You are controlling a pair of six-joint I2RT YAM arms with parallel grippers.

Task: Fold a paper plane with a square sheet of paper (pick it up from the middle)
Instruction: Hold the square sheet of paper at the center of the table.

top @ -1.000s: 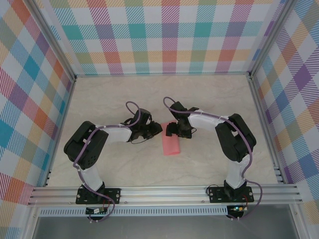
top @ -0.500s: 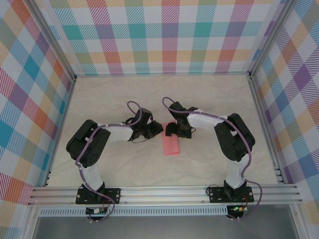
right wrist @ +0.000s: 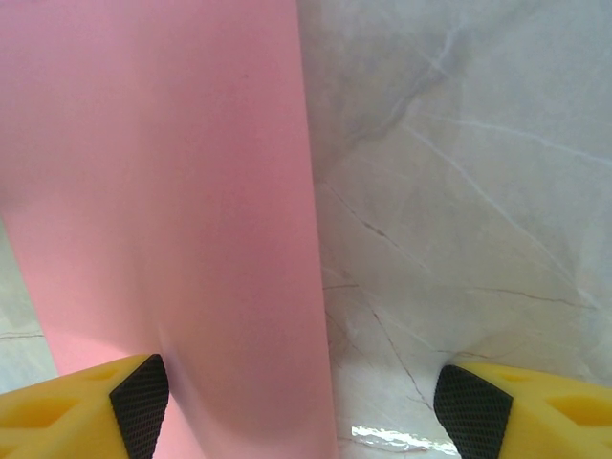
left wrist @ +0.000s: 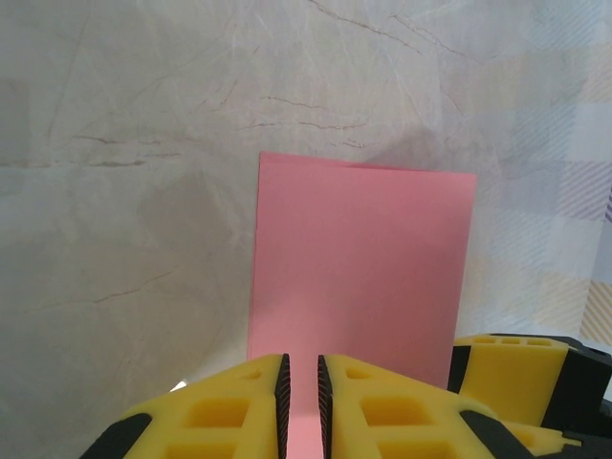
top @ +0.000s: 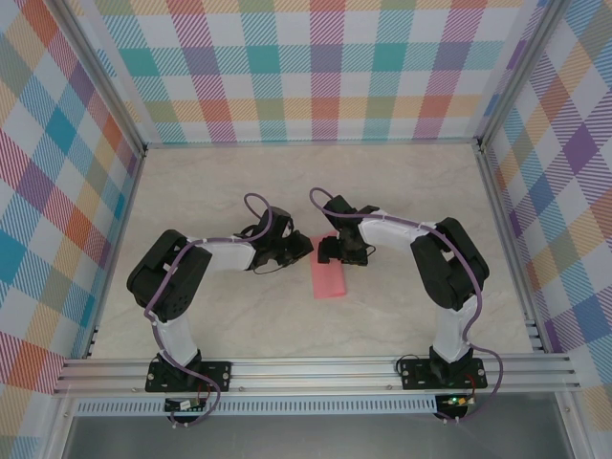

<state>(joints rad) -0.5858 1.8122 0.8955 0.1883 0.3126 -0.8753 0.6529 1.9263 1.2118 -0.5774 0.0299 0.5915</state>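
Step in hand, as I judge it: flattening the fold. I'd press low along the crease and steady the far side.

Left gripper [left wrist: 297, 368]: jaws a thin slit over pink; whether they grip, I cannot tell.

Right gripper [right wrist: 306, 402]: jaws wide, nothing held, one pad over paper.

Folded sheet of paper [left wrist: 359, 258]: flat ahead of both jaws on the marble table [left wrist: 134, 239].

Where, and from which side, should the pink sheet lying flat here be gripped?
Probably a long edge near its far end, approached low from the side. The square sheet of paper lies flat on the table as a strip, so only an edge offers a pinch; the open right gripper straddles one.
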